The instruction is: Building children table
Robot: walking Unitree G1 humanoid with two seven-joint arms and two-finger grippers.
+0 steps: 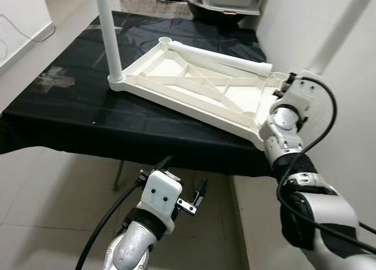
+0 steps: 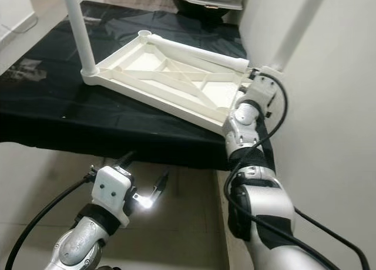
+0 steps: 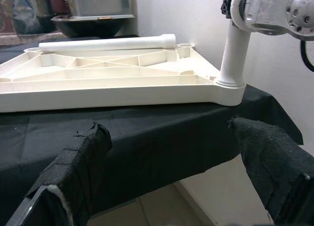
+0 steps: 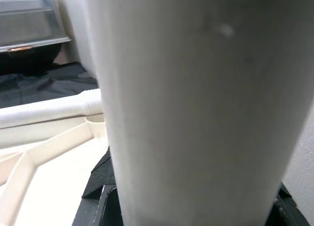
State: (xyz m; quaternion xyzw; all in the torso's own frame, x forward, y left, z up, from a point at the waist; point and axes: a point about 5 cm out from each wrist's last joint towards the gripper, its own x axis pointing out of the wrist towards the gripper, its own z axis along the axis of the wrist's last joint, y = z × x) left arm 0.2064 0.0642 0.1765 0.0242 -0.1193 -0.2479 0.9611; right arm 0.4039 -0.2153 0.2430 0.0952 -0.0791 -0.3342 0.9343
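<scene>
A white plastic tabletop [image 1: 176, 81] lies upside down on a table draped in black cloth [image 1: 70, 111]. One white leg [image 1: 109, 35] stands upright in its near left corner. A loose leg [image 1: 223, 57] lies along the tabletop's back edge. At the near right corner my right gripper [image 1: 286, 83] is shut on a third leg [image 1: 343, 26], which stands in the corner socket [image 3: 230, 86]. In the right wrist view that leg [image 4: 196, 103] sits between the black fingers [image 4: 98, 199]. My left gripper [image 1: 183, 179] is open in front of the table's front edge, holding nothing.
A dark bowl with a clear lidded box [image 1: 229, 3] stands at the back of the table. A white wall [image 1: 352, 123] runs close along the right side. Tiled floor [image 1: 53, 199] lies in front of the table.
</scene>
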